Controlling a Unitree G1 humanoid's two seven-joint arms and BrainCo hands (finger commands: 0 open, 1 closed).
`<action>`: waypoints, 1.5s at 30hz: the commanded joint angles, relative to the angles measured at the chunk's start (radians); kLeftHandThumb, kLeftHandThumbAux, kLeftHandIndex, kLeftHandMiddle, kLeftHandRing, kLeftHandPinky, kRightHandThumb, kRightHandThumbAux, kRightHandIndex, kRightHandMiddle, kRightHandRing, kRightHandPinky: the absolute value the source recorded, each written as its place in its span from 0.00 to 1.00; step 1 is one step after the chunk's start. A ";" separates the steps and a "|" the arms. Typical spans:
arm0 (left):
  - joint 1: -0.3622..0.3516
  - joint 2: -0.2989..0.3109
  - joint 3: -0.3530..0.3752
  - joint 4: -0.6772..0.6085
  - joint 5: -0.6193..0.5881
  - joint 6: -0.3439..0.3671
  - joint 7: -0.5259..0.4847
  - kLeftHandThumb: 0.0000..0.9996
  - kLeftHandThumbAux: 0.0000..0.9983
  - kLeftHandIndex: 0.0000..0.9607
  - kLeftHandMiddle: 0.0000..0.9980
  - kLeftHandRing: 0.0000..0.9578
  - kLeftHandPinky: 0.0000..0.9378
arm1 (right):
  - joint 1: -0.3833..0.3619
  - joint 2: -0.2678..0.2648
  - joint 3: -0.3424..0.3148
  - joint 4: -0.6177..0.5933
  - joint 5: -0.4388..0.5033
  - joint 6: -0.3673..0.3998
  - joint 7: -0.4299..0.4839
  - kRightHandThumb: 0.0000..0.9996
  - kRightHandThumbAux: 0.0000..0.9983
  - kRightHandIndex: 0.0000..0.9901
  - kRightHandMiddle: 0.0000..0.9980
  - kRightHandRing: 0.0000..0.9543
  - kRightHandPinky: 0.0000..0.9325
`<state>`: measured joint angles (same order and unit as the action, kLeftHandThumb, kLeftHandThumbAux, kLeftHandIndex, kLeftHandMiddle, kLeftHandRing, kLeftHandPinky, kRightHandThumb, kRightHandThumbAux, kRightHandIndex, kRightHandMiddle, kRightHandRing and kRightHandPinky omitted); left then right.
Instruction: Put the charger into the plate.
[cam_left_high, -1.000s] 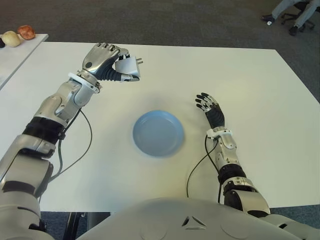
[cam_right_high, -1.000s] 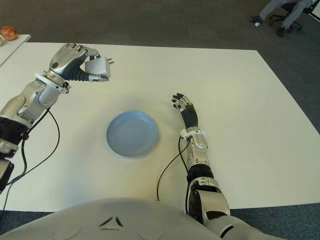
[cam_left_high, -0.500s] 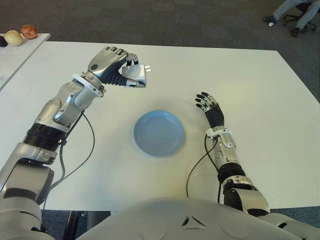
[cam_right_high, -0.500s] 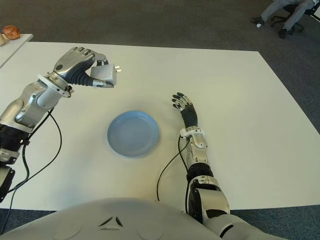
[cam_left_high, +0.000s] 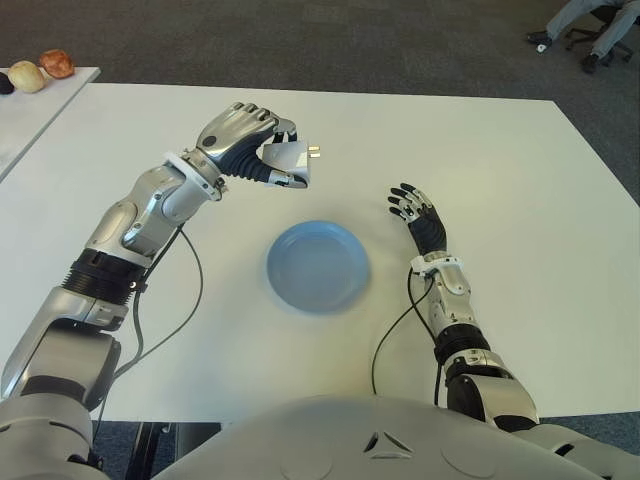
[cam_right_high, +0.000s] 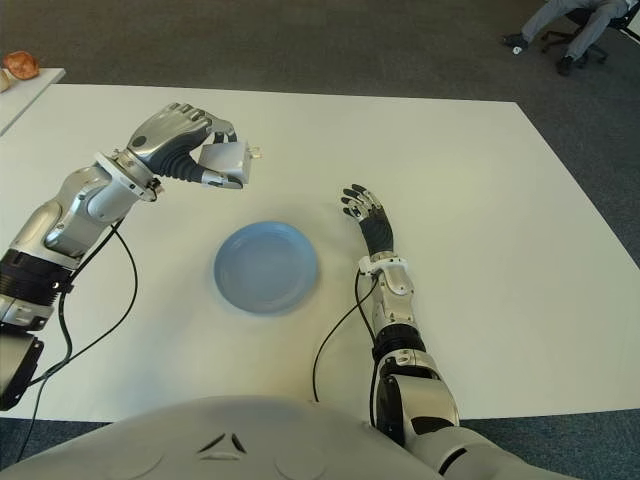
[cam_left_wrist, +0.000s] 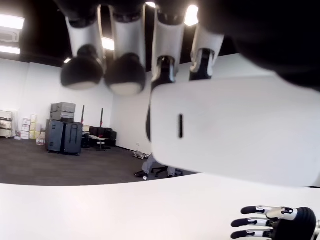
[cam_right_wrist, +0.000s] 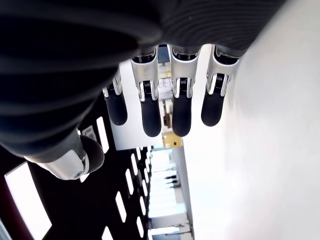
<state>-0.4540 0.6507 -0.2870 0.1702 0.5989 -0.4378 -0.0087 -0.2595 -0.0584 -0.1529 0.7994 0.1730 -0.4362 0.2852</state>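
My left hand (cam_left_high: 250, 140) holds a white charger (cam_left_high: 290, 160) above the table, behind and a little left of the blue plate (cam_left_high: 317, 266). Its metal prongs point to the right. In the left wrist view the fingers (cam_left_wrist: 125, 60) curl over the charger (cam_left_wrist: 235, 135), which fills much of the picture. The plate lies empty on the white table (cam_left_high: 500, 150) in front of me. My right hand (cam_left_high: 417, 213) shows to the right of the plate, fingers spread and holding nothing; the right wrist view shows the fingers (cam_right_wrist: 175, 105) straight.
A second white table (cam_left_high: 30, 105) stands at the far left with a few round fruits (cam_left_high: 40, 70) on it. Dark carpet lies beyond the table's far edge. A seated person's legs (cam_left_high: 590, 20) and an office chair show at the far right corner.
My left hand has carried the charger to the right and a little nearer, toward the plate. The right hand has not moved.
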 joint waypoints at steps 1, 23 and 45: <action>0.015 -0.034 -0.017 0.004 0.004 0.006 -0.042 0.75 0.70 0.46 0.90 0.92 0.88 | 0.058 0.024 0.008 0.055 -0.003 0.055 0.000 0.00 0.57 0.17 0.25 0.24 0.25; 0.095 -0.171 -0.106 0.106 0.108 -0.004 0.011 0.75 0.70 0.46 0.89 0.91 0.88 | 0.065 0.042 0.012 0.036 -0.008 0.055 -0.014 0.00 0.58 0.17 0.25 0.24 0.26; 0.093 -0.177 -0.148 0.203 0.184 -0.043 0.073 0.75 0.70 0.46 0.88 0.90 0.86 | 0.077 0.050 0.026 0.015 -0.013 0.053 -0.034 0.00 0.58 0.17 0.25 0.24 0.25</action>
<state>-0.3628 0.4675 -0.4208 0.3528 0.7656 -0.4715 0.0459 -0.2462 -0.0279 -0.1346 0.7709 0.1700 -0.4363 0.2613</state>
